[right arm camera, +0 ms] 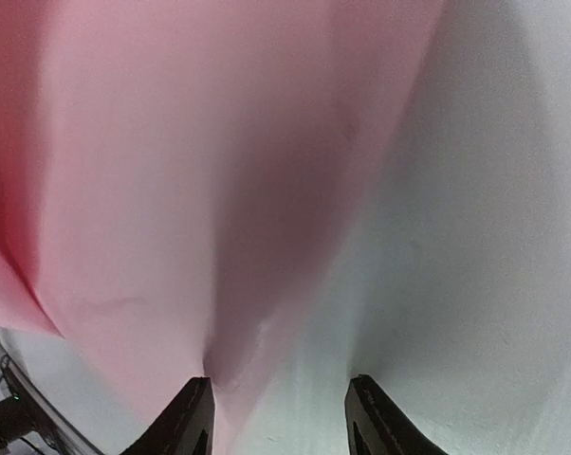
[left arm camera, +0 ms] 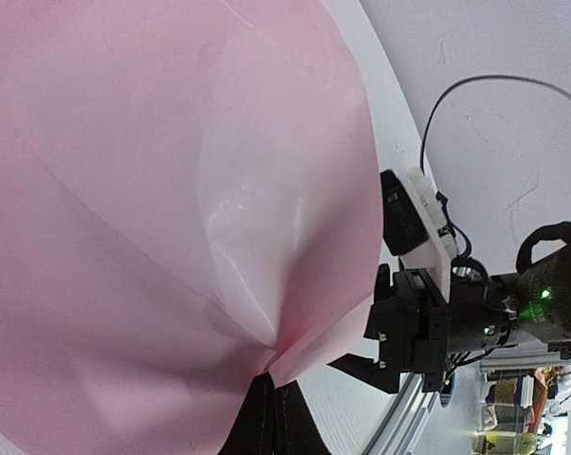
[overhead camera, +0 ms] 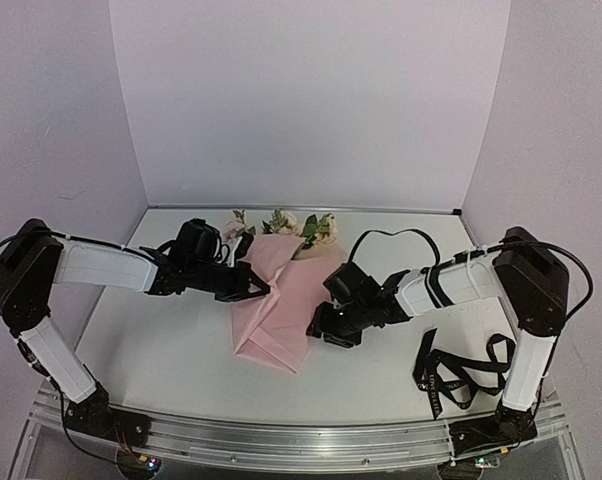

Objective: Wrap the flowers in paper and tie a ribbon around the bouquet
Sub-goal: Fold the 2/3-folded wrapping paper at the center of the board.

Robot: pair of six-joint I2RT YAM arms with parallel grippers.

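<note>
Two arms meet at the bouquet (overhead camera: 278,290) in the middle of the table (overhead camera: 161,340); its long axis runs from far to near, leaning a little, with the flowers (overhead camera: 301,224) poking out of the far end toward the back wall and the folded foot aimed at the arm bases. The paper (overhead camera: 281,310) lies flat-ish in pink folds. The left gripper (overhead camera: 256,287) sits against the bouquet's left edge, jaws clenched tight on a pinch of paper; in the left wrist view the creases all run down to its closed tips (left arm camera: 269,384). The right gripper (overhead camera: 321,326) is at the right edge, lower down; its jaws stand apart and released, and the right wrist view shows the paper's edge (right arm camera: 219,190) reaching in by one finger (right arm camera: 193,417), bare table by the other. The ribbon (overhead camera: 461,368) lies in black loops near the right arm's base, well apart from the bouquet.
</note>
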